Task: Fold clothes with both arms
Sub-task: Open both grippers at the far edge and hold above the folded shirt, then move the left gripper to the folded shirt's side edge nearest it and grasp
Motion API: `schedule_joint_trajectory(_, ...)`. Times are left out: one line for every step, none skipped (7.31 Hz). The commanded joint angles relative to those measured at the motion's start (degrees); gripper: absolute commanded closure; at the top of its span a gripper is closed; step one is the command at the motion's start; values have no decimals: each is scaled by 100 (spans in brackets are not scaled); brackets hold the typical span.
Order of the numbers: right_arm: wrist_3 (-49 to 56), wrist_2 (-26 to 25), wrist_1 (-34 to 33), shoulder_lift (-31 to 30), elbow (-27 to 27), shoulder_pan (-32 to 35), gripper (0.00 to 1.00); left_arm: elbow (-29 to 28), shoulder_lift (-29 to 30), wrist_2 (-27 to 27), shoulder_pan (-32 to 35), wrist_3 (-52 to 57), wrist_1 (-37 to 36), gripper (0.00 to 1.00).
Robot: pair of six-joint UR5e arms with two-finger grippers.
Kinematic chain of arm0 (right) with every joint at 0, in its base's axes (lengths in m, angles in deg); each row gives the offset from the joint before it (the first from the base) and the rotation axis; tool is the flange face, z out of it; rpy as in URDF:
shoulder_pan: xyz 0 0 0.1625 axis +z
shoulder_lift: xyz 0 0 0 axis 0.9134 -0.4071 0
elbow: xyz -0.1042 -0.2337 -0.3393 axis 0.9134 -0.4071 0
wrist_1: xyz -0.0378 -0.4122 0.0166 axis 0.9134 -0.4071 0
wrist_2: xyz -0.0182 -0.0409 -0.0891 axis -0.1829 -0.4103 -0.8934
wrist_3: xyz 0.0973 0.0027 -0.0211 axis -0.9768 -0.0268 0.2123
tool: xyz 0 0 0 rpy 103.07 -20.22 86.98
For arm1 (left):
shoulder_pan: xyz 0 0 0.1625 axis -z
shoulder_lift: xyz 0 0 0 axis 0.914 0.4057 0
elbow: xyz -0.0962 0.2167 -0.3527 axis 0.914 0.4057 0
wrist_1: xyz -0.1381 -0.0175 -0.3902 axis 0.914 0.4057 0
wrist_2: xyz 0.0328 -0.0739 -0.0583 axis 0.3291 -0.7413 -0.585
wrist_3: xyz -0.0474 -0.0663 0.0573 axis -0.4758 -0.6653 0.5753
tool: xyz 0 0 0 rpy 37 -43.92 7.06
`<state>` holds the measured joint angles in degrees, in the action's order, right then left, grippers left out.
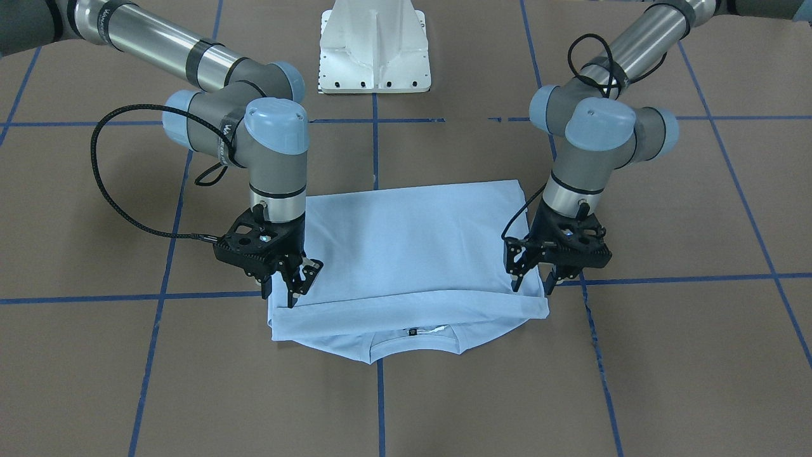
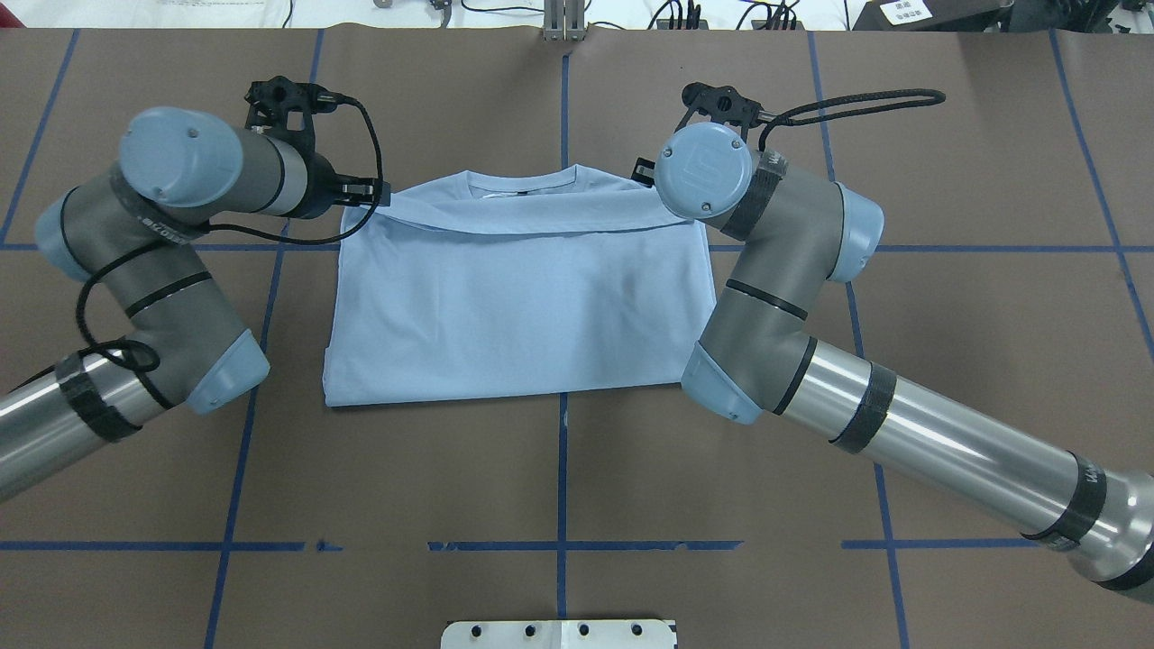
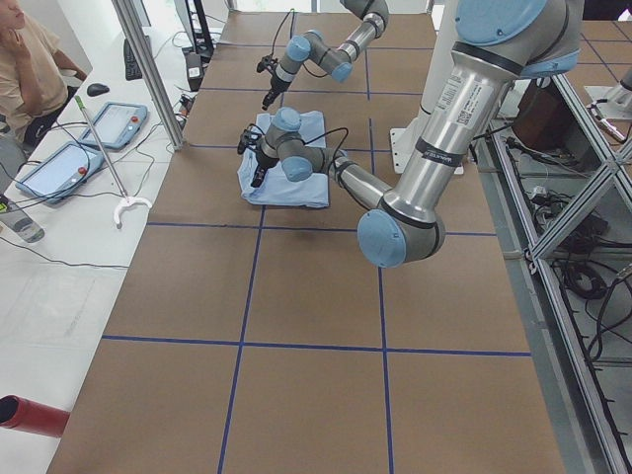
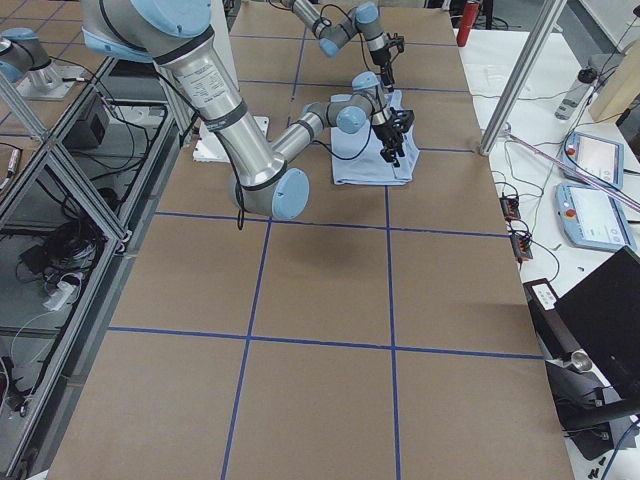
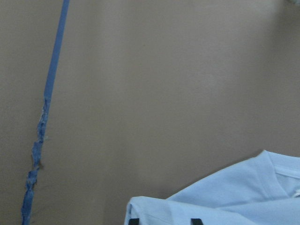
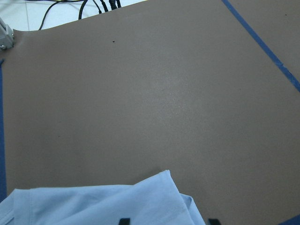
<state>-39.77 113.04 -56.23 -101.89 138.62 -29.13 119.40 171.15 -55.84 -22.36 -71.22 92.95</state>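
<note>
Where the front-facing view looks down on the work, you see the light blue T-shirt [image 1: 406, 247] lying flat on the brown tabletop [image 1: 666, 355]. It sits directly in front of the white pedestal base [image 1: 374, 47], roughly centred on it and well apart from it.

- Fold: one layer is doubled over the body. Its free edge runs across the garment on the side away from the base, just short of the collar [image 1: 412, 339].
- Collar: points away from the base, and the layer beneath shows past the folded edge.
- Label [image 1: 412, 331]: a dark tag inside the collar, with a small pale mark too small for you to read.
- Left hand [image 1: 533, 282]: fingers spread, at one corner of the folded edge, on the far side of the garment from the base. In its wrist view, cloth lies between the fingertips [image 5: 133, 221].
- Right hand [image 1: 283, 291]: fingers spread, at the other corner of that edge. Its wrist view shows the fingertips [image 6: 123, 221] apart over the cloth.
- Writing: dark bands on the right arm [image 1: 254, 133] carry pale lettering that you cannot make out. No writing can be read on the left arm [image 1: 590, 146].
- Blue tape lines [image 1: 380, 406] grid the tabletop, and one runs straight out from the base and under the garment.
</note>
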Motion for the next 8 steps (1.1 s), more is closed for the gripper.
schedule_joint_trajectory(88, 6, 25, -22, 72, 25, 0, 1310, -1242, 81, -542, -558, 189, 0)
schedule_joint_trajectory(97, 6, 16, -31, 107, 25, 0, 1402, -1493, 553, -1008, -1024, 512, 0)
schedule_joint_trajectory(97, 6, 16, -40, 116, 25, 0, 1395, -1582, 628, -1247, -1438, 533, 2)
schedule_joint_trajectory(97, 6, 25, -40, 116, 25, 0, 1394, -1705, 794, -1476, -1720, 568, 21)
schedule_joint_trajectory(97, -3, 16, -40, 125, 25, 0, 1360, -1741, 1039, -1687, -1958, 568, 31)
schedule_joint_trajectory(97, -3, 25, -40, 125, 25, 0, 1342, -1733, 1068, -1707, -2030, 568, 35)
schedule_joint_trajectory(97, -3, 25, -40, 125, 25, 0, 1316, -1732, 1068, -1707, -2031, 568, 37)
schedule_joint_trajectory(97, -3, 16, -40, 125, 25, 0, 1307, -1741, 1068, -1716, -2031, 560, 37)
